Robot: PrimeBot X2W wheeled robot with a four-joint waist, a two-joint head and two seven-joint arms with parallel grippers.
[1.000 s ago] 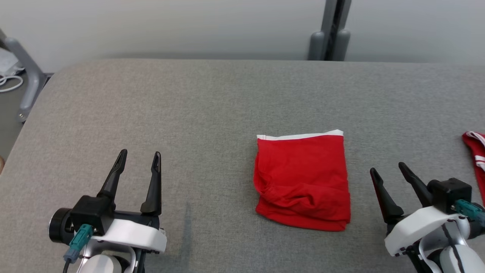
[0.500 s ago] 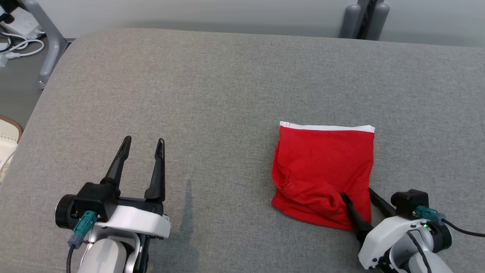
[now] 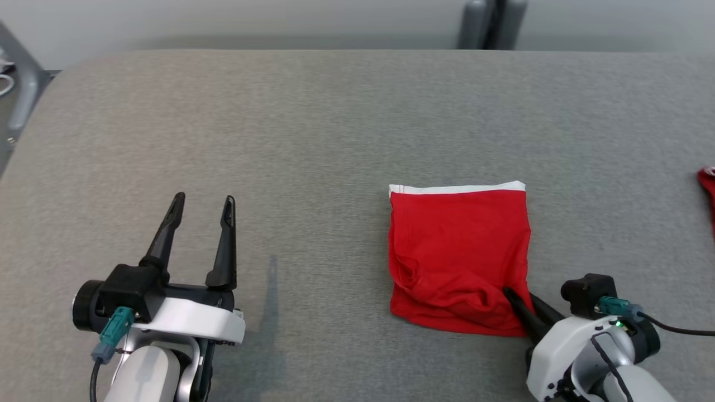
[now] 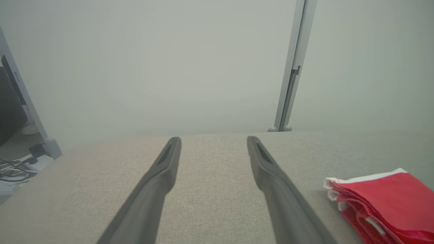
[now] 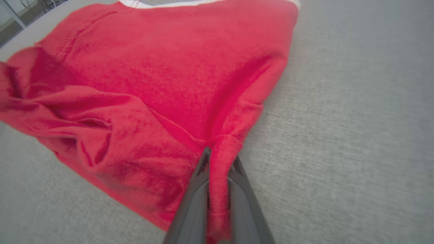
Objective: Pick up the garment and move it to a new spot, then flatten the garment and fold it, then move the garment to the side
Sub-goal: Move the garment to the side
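The garment (image 3: 458, 251) is a red cloth with a white band along its far edge, folded into a rough rectangle on the grey surface right of centre. My right gripper (image 3: 516, 298) is shut on its near right corner. In the right wrist view a ridge of the red garment (image 5: 152, 84) is pinched between the two dark fingers (image 5: 196, 189). My left gripper (image 3: 202, 202) stands open at the lower left, well apart from the cloth, nothing between its fingers. From the left wrist the garment (image 4: 383, 200) shows at the lower right as stacked layers, with that gripper (image 4: 213, 142) open.
A second red cloth with white trim (image 3: 708, 192) lies at the right edge of the grey padded table (image 3: 313, 128). A grey post (image 3: 491, 22) stands behind the table's far edge, a metal frame leg (image 3: 19, 95) off its far left corner.
My right gripper came in from the right onto the garment's near right corner and shut on a fold of it. The head camera shifted. The left gripper stayed open in place.
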